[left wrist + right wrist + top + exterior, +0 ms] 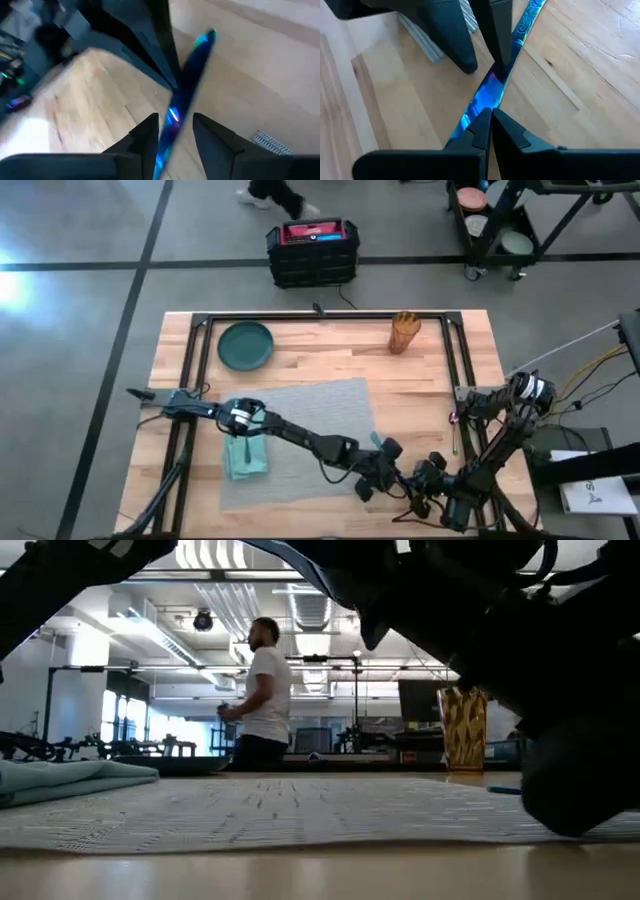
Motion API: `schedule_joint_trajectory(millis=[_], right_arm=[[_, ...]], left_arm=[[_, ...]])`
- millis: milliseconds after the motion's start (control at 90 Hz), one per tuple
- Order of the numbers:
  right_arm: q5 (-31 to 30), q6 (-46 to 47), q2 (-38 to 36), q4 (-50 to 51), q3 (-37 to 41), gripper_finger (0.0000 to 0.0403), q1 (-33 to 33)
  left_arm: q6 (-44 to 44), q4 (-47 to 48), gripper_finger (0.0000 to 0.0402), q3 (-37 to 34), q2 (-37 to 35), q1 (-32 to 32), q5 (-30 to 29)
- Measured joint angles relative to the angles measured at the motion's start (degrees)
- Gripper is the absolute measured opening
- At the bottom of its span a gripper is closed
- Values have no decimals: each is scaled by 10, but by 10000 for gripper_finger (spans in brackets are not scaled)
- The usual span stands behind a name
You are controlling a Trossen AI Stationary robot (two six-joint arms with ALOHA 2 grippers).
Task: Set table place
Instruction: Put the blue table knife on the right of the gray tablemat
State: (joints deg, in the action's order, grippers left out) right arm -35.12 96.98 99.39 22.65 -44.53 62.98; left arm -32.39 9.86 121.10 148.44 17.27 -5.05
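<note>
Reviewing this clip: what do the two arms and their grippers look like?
Both are dark, near-black jointed arms. The left arm carries a pale round fitting near its base; the right arm has one too, with loose cables trailing beside it. The left gripper and right gripper each have two dark, flat, tapering fingers.

No legible text, label, brand or number anywhere.
</note>
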Motion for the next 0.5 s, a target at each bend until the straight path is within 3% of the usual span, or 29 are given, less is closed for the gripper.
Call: schedule_joint_trajectory(millis=[178, 500], right_arm=[[4, 7, 0, 1, 0, 2, 0], [5, 7, 0, 1, 0, 2, 0]], left_arm=[[31, 107, 102, 56, -1, -1, -5], [-13, 118, 113, 77, 18, 0, -6]])
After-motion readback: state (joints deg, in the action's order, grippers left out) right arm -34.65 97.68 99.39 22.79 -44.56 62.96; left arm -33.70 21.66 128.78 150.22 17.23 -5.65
